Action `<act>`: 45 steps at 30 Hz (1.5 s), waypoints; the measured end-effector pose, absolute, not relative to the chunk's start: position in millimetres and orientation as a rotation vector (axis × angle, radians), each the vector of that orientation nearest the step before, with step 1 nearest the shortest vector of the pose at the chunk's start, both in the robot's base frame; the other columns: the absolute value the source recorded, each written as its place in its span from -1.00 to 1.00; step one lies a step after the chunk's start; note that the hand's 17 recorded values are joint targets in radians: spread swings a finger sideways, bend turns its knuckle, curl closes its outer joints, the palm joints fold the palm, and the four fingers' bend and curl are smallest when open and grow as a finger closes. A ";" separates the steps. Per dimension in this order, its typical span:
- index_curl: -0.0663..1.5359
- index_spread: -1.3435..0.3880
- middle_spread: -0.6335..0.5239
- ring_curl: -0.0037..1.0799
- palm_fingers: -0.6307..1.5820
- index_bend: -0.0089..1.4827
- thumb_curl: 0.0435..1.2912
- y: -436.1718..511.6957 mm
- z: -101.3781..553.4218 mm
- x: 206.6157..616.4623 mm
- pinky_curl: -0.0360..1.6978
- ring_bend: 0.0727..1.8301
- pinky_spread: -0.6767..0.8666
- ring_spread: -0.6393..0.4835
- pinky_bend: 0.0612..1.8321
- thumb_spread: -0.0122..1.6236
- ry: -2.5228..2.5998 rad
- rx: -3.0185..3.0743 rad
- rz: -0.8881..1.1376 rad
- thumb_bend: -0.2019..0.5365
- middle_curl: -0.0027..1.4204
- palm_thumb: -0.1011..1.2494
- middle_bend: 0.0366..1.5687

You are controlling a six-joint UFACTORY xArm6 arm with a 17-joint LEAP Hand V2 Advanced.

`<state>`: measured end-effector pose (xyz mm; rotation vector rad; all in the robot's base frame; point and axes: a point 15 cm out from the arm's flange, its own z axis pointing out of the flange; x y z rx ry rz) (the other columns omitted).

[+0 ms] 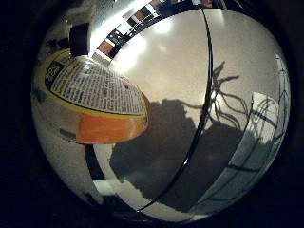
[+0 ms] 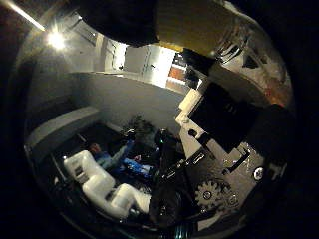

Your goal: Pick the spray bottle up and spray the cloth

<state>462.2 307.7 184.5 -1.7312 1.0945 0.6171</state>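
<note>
Bottle [image 1: 90, 102] close against palm, lifted over pale table [image 1: 166, 71] — its shadow falls on the surface. Hand [image 2: 219, 149] clenched round bottle w/ fingers curled. Striped cloth [image 1: 256, 137] lies on table, well apart from bottle.

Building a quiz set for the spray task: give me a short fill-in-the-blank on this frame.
1. The spray bottle fills much of the little finger side view, so it is ____ to the palm.
2. The band along the bottle label's edge is ____.
3. The checked cloth lies on the ____.
4. A shadow falls on the table beside the ____.

Missing: close; yellow; table; bottle
</note>
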 end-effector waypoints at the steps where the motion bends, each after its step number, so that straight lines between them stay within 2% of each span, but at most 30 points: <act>1: -0.09 0.35 0.00 0.02 0.68 0.54 0.07 308.1 182.6 461.4 0.19 0.55 -0.42 -0.11 0.13 0.18 1.095 -1.734 0.620 -0.50 -0.21 0.62 0.68; 6: -0.10 0.35 -0.01 0.00 0.67 0.49 0.03 311.1 181.1 459.1 0.15 0.54 -0.44 -0.11 0.12 0.19 1.083 -1.747 0.618 -0.53 -0.21 0.56 0.66; 11: -0.13 0.31 -0.03 -0.05 0.58 0.22 -0.01 318.7 179.6 452.2 0.04 0.45 -0.52 -0.16 0.10 0.07 1.063 -1.767 0.627 -0.56 -0.24 0.43 0.54; 13: -0.18 0.27 -0.07 -0.07 0.45 -0.14 -0.03 319.8 177.6 448.9 -0.01 0.42 -0.60 -0.18 0.16 0.02 1.052 -1.787 0.630 -0.55 -0.27 0.39 0.41; 15: -0.22 0.24 -0.10 -0.08 0.34 -0.41 -0.05 317.9 174.2 445.6 -0.04 0.42 -0.65 -0.22 0.21 0.04 1.043 -1.817 0.631 -0.54 -0.30 0.38 0.26; 18: -0.28 0.15 -0.14 -0.10 0.15 -0.64 -0.11 315.3 170.8 442.1 -0.10 0.40 -0.69 -0.24 0.19 0.13 1.035 -1.849 0.633 -0.52 -0.36 0.37 0.01; 20: -0.29 0.11 -0.14 -0.14 0.01 -0.63 -0.14 314.0 169.9 442.0 -0.13 0.32 -0.62 -0.23 0.10 0.17 1.034 -1.857 0.631 -0.53 -0.39 0.36 -0.09; 22: -0.28 0.08 -0.12 -0.18 -0.10 -0.58 -0.18 314.1 169.7 441.7 -0.15 0.25 -0.47 -0.21 -0.03 0.20 1.034 -1.857 0.632 -0.52 -0.40 0.35 -0.16; 26: -0.29 0.08 -0.05 -0.24 -0.19 -0.54 -0.22 311.5 170.5 443.7 -0.19 0.15 -0.19 -0.16 -0.14 0.22 1.034 -1.863 0.621 -0.52 -0.43 0.33 -0.26; 32: -0.33 0.10 0.01 -0.32 -0.22 -0.57 -0.27 294.5 170.5 451.3 -0.28 0.01 0.15 -0.09 -0.25 0.23 1.051 -1.894 0.578 -0.52 -0.46 0.31 -0.37; 37: -0.36 0.13 0.03 -0.35 -0.21 -0.63 -0.29 271.2 175.3 460.8 -0.35 -0.06 0.28 -0.06 -0.32 0.23 1.082 -1.903 0.546 -0.52 -0.47 0.30 -0.43; 45: -0.38 0.15 0.03 -0.40 -0.17 -0.70 -0.32 237.7 186.0 471.7 -0.44 -0.15 0.36 -0.05 -0.38 0.23 1.106 -1.901 0.484 -0.52 -0.49 0.29 -0.52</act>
